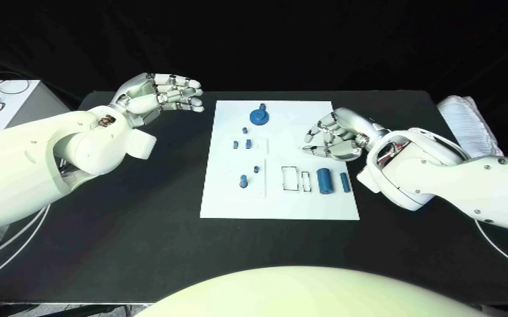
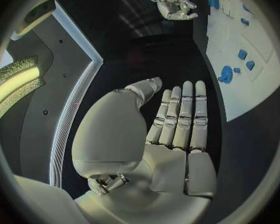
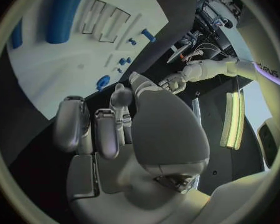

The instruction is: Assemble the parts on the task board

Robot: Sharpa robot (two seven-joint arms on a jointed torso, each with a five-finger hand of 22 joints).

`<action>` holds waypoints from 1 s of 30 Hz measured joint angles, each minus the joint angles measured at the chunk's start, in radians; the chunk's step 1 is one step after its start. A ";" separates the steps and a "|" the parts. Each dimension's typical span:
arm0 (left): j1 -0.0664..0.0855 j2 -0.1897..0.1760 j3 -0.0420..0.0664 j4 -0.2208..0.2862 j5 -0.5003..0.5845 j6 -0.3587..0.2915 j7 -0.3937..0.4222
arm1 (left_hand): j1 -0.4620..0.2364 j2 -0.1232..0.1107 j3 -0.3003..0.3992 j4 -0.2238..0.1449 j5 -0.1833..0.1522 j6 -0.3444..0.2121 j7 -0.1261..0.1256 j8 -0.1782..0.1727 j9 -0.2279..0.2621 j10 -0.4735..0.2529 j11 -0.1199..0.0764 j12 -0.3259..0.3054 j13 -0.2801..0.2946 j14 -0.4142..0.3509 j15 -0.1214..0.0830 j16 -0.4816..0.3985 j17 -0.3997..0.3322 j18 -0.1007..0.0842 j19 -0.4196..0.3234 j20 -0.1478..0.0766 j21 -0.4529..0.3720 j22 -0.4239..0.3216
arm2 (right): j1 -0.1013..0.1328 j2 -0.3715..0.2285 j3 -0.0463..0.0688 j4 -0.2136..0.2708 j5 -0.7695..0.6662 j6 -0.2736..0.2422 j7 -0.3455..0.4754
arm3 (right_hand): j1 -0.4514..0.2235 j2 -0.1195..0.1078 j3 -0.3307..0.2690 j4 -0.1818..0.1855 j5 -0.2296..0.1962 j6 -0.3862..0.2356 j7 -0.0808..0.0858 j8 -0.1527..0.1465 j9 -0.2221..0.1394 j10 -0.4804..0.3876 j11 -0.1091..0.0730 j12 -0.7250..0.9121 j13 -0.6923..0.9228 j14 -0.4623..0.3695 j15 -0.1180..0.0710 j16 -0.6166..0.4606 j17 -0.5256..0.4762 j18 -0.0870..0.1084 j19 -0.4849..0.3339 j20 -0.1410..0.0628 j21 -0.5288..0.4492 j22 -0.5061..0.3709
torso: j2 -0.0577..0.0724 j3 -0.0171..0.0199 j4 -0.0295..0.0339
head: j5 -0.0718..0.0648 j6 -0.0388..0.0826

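Right hand (image 1: 333, 137) hovers over the right edge of the task board (image 1: 280, 207), fingers curled inward with nothing visible in them; reads as closed and empty. Two loose cylinders lie just at its 6 o'clock: the thick blue cylinder (image 1: 325, 182) and beside it, toward the board edge, the thin blue cylinder (image 1: 345, 182). Both have the long axis running 12-to-6, parallel to the board's long side. That's the relation that counts: the right hand is the nearer one by far, and a grasp would want the fingers closing across that axis, from 3 and 9.

Left hand (image 1: 161, 95) is off the board at its 10 o'clock corner, above bare table (image 1: 127, 229), fingers extended and apart, holding nothing. Well apart from the cylinders.

Round blue knob (image 1: 259, 117) stands near the board's 12 o'clock end; small blue pegs (image 1: 244, 143) sit mid-board, left of centre. Two outlined rectangular slots (image 1: 296, 177) lie just at 9 o'clock of the thick cylinder.

Board is flat and white on the black table, with open room all around.
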 measured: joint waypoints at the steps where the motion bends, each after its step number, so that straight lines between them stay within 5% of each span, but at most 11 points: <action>1: -0.003 -0.001 0.000 0.004 0.000 0.000 0.000 | 0.000 0.000 0.000 0.000 0.000 0.000 0.000 0.000 0.000 0.000 0.000 0.000 0.000 0.000 0.000 0.000 0.000 0.000 0.001 0.001 0.000 0.000 | 0.001 -0.018 -0.001 0.002 0.013 0.006 -0.007 | -0.014 -0.001 -0.001 0.000 0.000 -0.008 0.000 0.004 0.007 0.016 0.001 0.074 0.088 0.000 0.000 0.011 0.007 0.000 0.000 0.000 0.019 0.000 | -0.001 0.0000 -0.0011 | -0.005 0.000; 5: -0.015 -0.008 0.000 0.019 0.000 0.000 0.002 | 0.000 0.000 0.000 0.000 0.000 0.000 0.000 0.000 0.000 0.000 0.000 0.000 0.000 0.000 0.000 0.000 0.001 0.000 0.004 0.004 -0.001 -0.001 | 0.001 -0.066 -0.008 0.012 0.025 0.027 -0.036 | -0.070 0.010 -0.050 0.003 0.008 -0.016 0.003 0.033 0.034 0.073 0.000 0.265 0.319 0.000 0.000 0.050 0.011 -0.015 0.000 0.000 0.079 0.000 | -0.004 0.0013 -0.0035 | -0.027 0.000; 13: -0.025 -0.012 -0.001 0.028 0.001 0.001 0.004 | 0.000 0.000 0.000 0.000 0.000 0.000 0.000 0.000 0.000 0.000 0.000 0.000 0.000 0.000 0.000 0.000 0.001 0.000 0.004 0.004 -0.004 -0.001 | -0.008 -0.102 -0.019 0.028 -0.023 0.070 -0.111 | -0.141 0.042 -0.166 0.006 0.022 -0.017 -0.003 0.065 0.061 0.106 -0.001 0.355 0.347 0.000 0.000 0.074 0.011 -0.027 0.000 0.000 0.161 0.000 | -0.007 0.0012 -0.0057 | -0.058 0.000; 30: -0.028 -0.017 0.000 0.036 0.005 0.002 0.007 | 0.000 0.000 -0.003 0.003 0.000 0.000 0.000 0.000 -0.002 0.000 0.000 0.000 0.000 0.000 0.000 -0.004 0.003 0.000 0.004 0.004 -0.004 -0.002 | -0.060 -0.058 -0.025 0.005 -0.126 0.122 -0.239 | -0.171 0.072 -0.250 0.008 0.029 -0.016 -0.011 0.085 0.071 0.108 -0.003 0.355 0.347 0.000 0.000 0.081 0.011 -0.027 0.000 0.001 0.202 0.001 | -0.004 -0.0012 -0.0012 | -0.071 0.000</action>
